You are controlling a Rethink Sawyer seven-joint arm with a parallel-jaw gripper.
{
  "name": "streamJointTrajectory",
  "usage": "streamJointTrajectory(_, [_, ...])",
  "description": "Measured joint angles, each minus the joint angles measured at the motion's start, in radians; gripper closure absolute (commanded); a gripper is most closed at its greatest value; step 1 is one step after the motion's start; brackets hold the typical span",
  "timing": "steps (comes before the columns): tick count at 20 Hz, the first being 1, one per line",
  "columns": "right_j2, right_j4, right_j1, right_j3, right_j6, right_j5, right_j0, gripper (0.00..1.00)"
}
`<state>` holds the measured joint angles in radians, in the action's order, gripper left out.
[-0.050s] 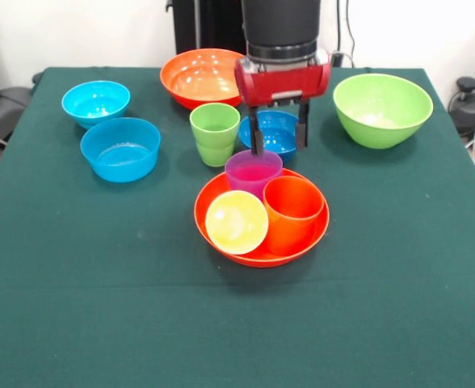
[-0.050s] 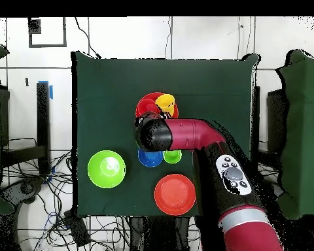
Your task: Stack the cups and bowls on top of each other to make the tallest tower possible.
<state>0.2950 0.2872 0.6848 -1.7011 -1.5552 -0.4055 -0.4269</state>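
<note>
Yellow cup (image 1: 236,221) nearest; gripper (image 1: 279,136) spread above purple cup (image 1: 254,172).

We see the gripper (image 1: 279,136) hanging open just above the purple cup (image 1: 254,172), which crowds the orange bowl (image 1: 261,249) together with the yellow cup (image 1: 237,222) and the orange cup (image 1: 293,213). Close behind, the green cup (image 1: 215,133) and the dark blue bowl (image 1: 271,130) hem it in. We find open green cloth (image 1: 237,323) along the front and between the lime bowl (image 1: 382,109) and the centre.
</note>
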Motion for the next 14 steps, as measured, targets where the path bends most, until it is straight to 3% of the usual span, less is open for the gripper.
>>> streamJointTrajectory(5, [0.004, 0.001, 0.038, 0.036, 0.000, -0.064, 0.001, 0.00])
streamJointTrajectory(14, [0.029, 0.002, 0.051, 0.114, 0.000, -0.072, 0.001, 0.00])
